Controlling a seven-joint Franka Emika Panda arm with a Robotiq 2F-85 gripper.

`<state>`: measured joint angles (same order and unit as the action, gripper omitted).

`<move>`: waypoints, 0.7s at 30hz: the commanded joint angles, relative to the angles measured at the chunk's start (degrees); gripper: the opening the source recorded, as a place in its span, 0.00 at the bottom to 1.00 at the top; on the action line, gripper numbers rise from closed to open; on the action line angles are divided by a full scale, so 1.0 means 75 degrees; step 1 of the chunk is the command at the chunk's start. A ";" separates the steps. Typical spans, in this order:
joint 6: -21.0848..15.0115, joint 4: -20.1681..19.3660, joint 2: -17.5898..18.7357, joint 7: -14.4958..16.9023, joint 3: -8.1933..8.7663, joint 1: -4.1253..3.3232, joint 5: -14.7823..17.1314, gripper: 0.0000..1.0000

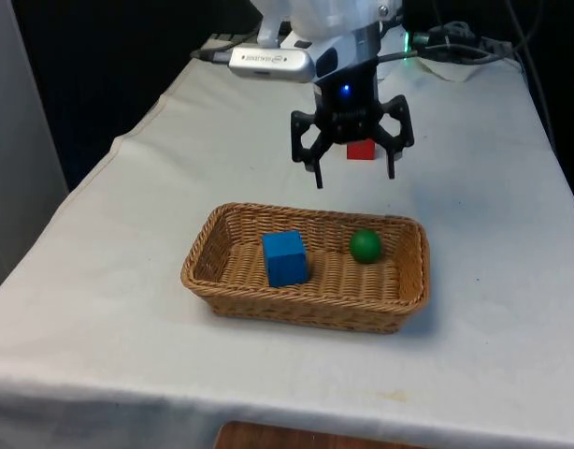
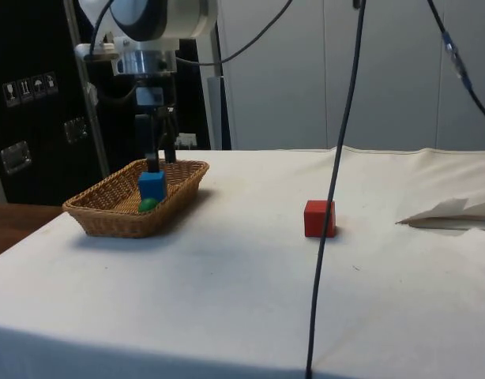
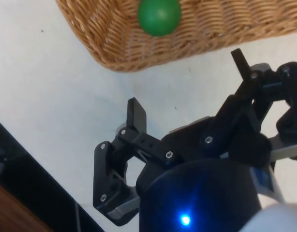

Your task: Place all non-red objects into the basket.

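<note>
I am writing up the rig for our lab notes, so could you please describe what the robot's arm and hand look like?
The arm is white with rounded, glossy housings and a silver-grey band at the wrist. Below it sits a black two-finger hand built of angular linkage bars with visible screws, ending in slim, flat black fingertips. Dark cables trail from the arm.

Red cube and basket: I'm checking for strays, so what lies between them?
Nothing: the side view shows bare white cloth between red cube and basket.
</note>
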<state>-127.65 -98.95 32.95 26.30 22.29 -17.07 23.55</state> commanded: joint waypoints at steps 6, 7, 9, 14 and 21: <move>-0.0199 -0.0527 -0.0359 -0.0191 0.0076 -0.0130 -0.0336 1.00; -0.0206 -0.0588 -0.0405 -0.0206 0.0076 -0.0138 -0.0374 1.00; -0.0222 -0.0695 -0.0481 -0.0260 0.0076 -0.0145 -0.0466 1.00; -0.0138 -0.0833 -0.0626 -0.0306 0.0000 -0.0084 -0.0596 1.00; -0.0244 -0.1016 -0.0779 -0.0527 0.0038 -0.0176 -0.0856 1.00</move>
<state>-129.03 -106.34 27.22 22.69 22.29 -18.11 17.53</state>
